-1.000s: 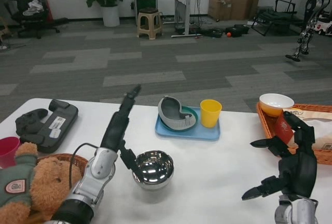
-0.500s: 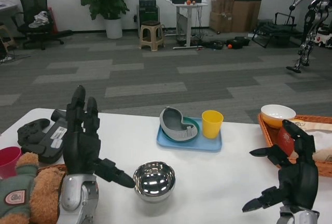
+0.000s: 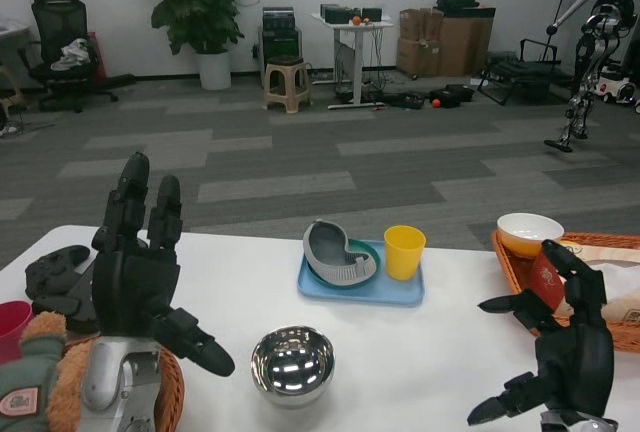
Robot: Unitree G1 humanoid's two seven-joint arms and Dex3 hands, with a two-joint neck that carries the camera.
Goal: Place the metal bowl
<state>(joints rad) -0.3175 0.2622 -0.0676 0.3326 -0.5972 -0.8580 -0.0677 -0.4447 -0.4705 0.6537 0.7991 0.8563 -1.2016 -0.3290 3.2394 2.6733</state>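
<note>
The left hand point(image 3: 140, 277) is raised upright at the left of the view, back of the hand toward the camera, fingers extended upward and apart, thumb jutting out toward the metal bowl point(image 3: 292, 364) without touching it; it holds nothing. The right hand point(image 3: 560, 352) hangs at the lower right, fingers spread and slightly curled, also holding nothing; both hands are matte black above silver forearms.

The metal bowl stands upright on the white counter point(image 3: 420, 352) near the front edge, between the two hands and nearer the left one; it is round, polished and mirror-bright, mouth facing up, so it has no long axis to speak of.

Behind it lies a flat blue tray point(image 3: 400, 294) carrying a grey ribbed curved object point(image 3: 336, 254) and a smooth yellow cup point(image 3: 404, 251); at the right a woven orange basket point(image 3: 510, 252) holds a white and orange bowl point(image 3: 529, 232); at the left sit a furry teddy bear point(image 3: 40, 382) and a black controller point(image 3: 52, 277).
</note>
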